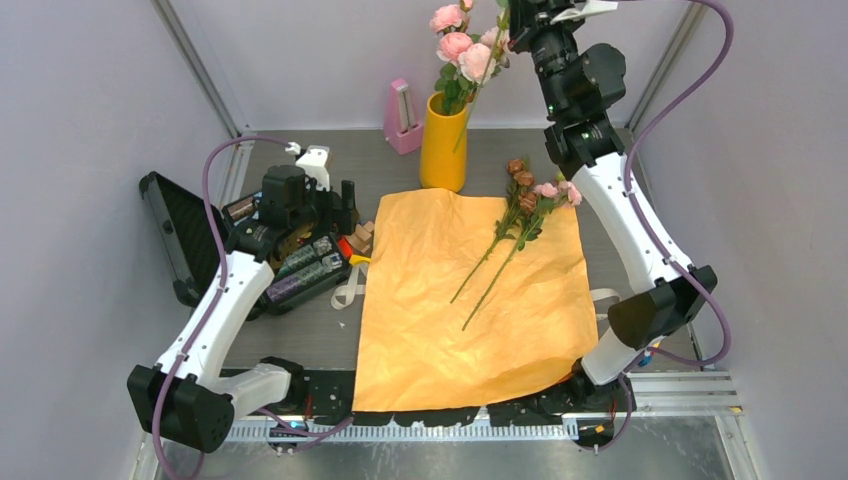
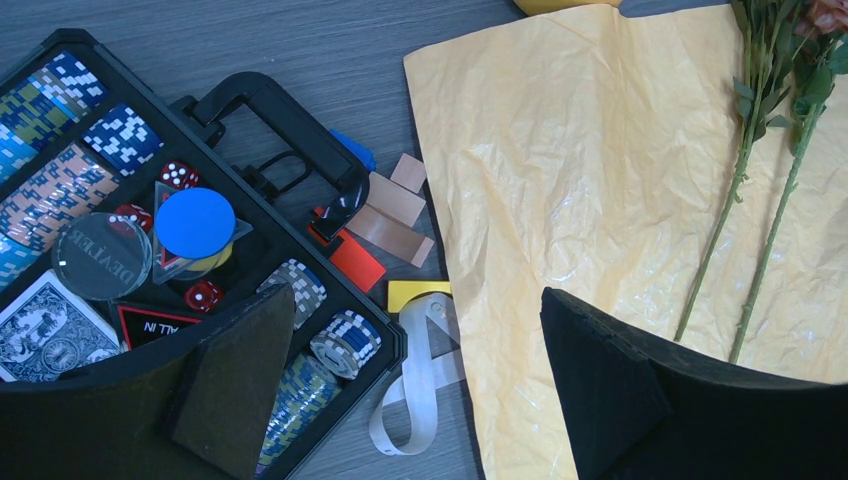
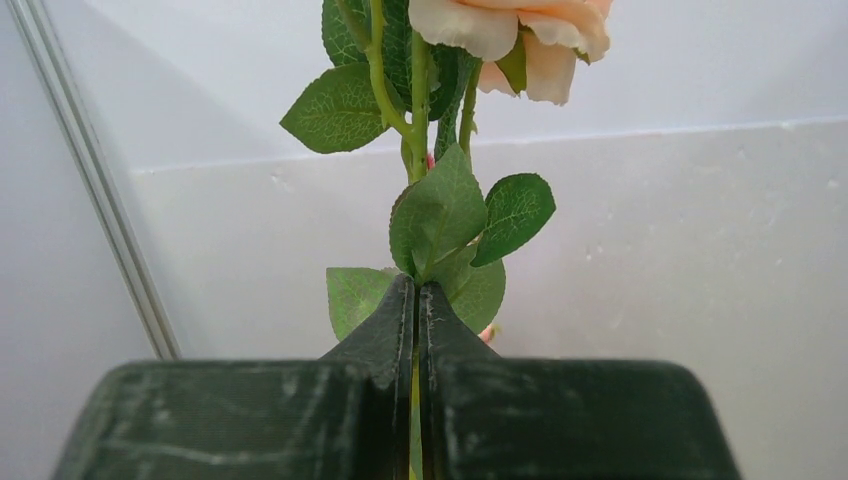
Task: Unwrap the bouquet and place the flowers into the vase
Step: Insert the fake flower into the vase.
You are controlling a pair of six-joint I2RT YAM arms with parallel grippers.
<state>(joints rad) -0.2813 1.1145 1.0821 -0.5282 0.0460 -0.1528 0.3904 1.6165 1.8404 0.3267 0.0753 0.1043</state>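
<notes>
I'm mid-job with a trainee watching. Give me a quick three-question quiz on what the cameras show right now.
1. Fill the gap: the left gripper hangs ___, holding nothing.
2. True or false: the right gripper is shut on a rose stem.
3. The flowers not yet in the vase lie: A in the left gripper; B on the orange paper; C under the vase.

Key: 1 open; 2 true; 3 B.
</notes>
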